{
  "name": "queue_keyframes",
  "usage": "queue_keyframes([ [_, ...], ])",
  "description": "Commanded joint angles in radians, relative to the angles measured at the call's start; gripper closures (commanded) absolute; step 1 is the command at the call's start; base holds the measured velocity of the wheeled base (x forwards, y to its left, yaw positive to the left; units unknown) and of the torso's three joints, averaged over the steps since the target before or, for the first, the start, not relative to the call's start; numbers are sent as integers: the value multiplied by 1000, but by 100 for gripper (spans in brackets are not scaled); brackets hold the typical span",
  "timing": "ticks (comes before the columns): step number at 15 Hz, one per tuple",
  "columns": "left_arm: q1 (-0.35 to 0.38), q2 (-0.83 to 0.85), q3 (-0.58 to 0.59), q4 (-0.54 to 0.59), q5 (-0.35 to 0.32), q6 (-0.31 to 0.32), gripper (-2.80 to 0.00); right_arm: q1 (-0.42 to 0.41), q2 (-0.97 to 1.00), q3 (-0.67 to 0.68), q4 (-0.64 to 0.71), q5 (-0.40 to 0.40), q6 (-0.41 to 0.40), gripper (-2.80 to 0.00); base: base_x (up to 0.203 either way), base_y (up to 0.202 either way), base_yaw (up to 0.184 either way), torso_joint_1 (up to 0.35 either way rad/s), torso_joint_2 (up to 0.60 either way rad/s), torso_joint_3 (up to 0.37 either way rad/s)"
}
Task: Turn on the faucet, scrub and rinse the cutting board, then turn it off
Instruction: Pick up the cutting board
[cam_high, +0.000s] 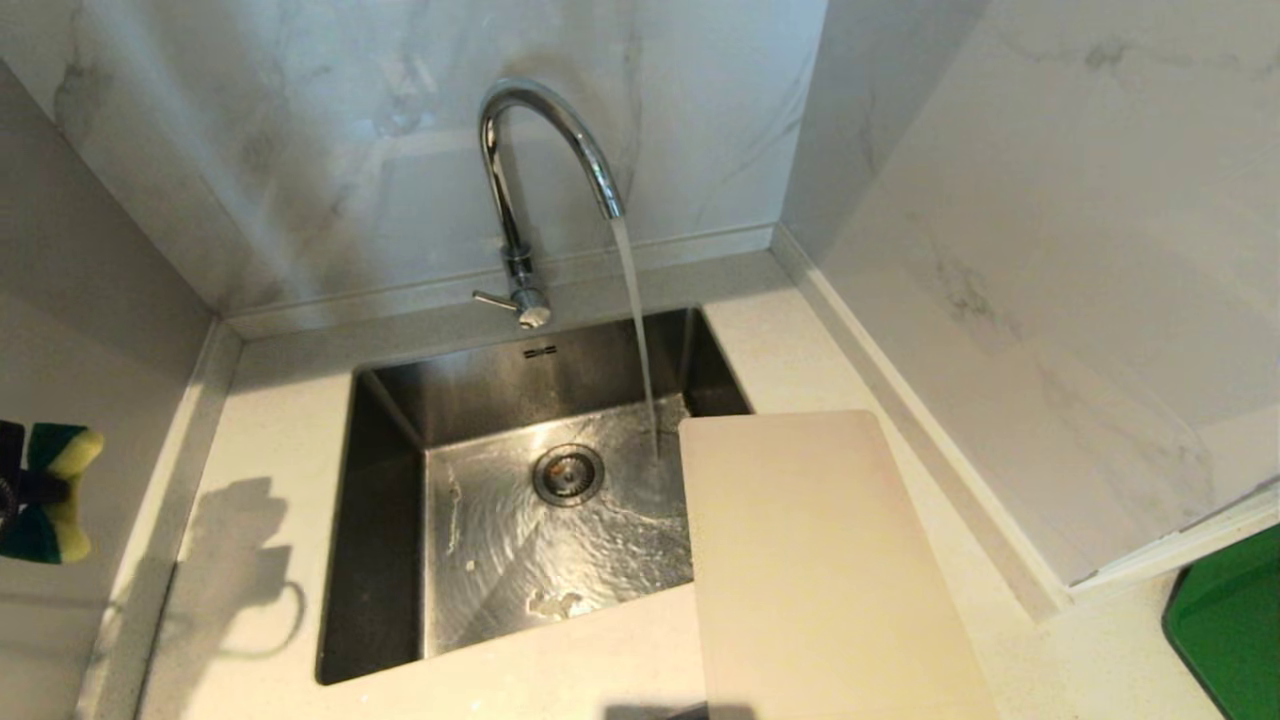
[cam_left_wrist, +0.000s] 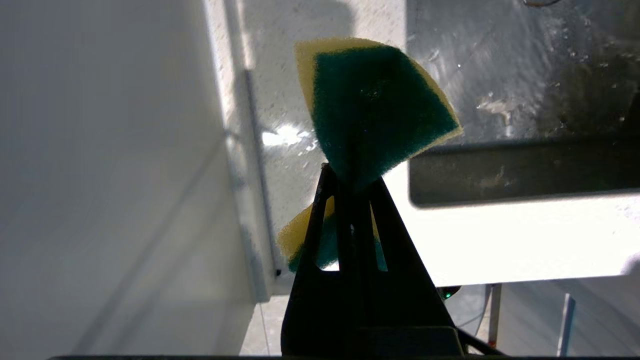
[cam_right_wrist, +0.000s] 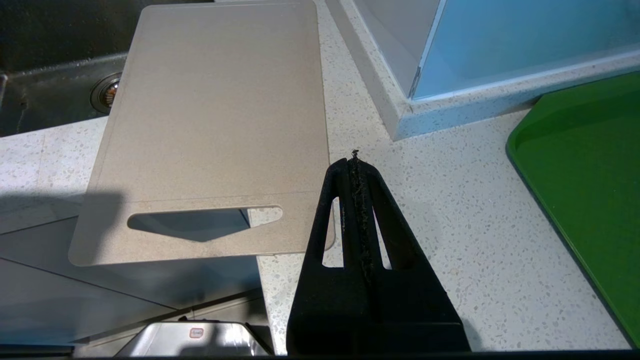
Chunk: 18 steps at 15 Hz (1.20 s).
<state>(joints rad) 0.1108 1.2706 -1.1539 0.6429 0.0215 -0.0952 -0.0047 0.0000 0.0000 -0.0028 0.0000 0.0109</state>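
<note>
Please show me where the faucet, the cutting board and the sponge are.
faucet (cam_high: 500, 180): head view, upright chrome neck.
cutting board (cam_high: 800, 540): head view, flat top face.
sponge (cam_left_wrist: 370, 110): left wrist view, green scouring side.

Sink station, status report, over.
Left pincer shut on sponge; right pincer shut, empty. Faucet running. Cutting board overhangs sink. Nothing blocking.

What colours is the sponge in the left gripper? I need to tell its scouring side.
Dark green on yellow sponge; clearest in the left wrist view.
</note>
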Motion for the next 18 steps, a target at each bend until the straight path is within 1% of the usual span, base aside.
queue_keyframes([
  [1,23,-39,38,2,-1,8,0,-1,0,0,0,0,0,0,0,0,0,0,0,0],
  [3,47,-56,61,-16,-14,2,0,0,0,0,0,0,0,0,0,0,0,0,0,0],
  [4,54,-71,77,-23,-34,0,0,0,0,0,0,0,0,0,0,0,0,0,0,0],
  [8,55,-95,146,-25,-55,3,0,-1,0,0,0,0,0,0,0,0,0,0,0,0],
  [10,63,-94,155,-25,-105,-3,0,0,0,0,0,0,0,0,0,0,0,0,0,0],
  [14,72,-92,184,-42,-112,1,0,0,0,0,0,0,0,0,0,0,0,0,0,0],
  [16,71,-94,225,-99,-119,1,0,0,0,0,0,0,0,0,0,0,0,0,0,0],
  [18,72,-107,263,-128,-123,2,0,0,0,0,0,0,0,0,0,0,0,0,0,0],
])
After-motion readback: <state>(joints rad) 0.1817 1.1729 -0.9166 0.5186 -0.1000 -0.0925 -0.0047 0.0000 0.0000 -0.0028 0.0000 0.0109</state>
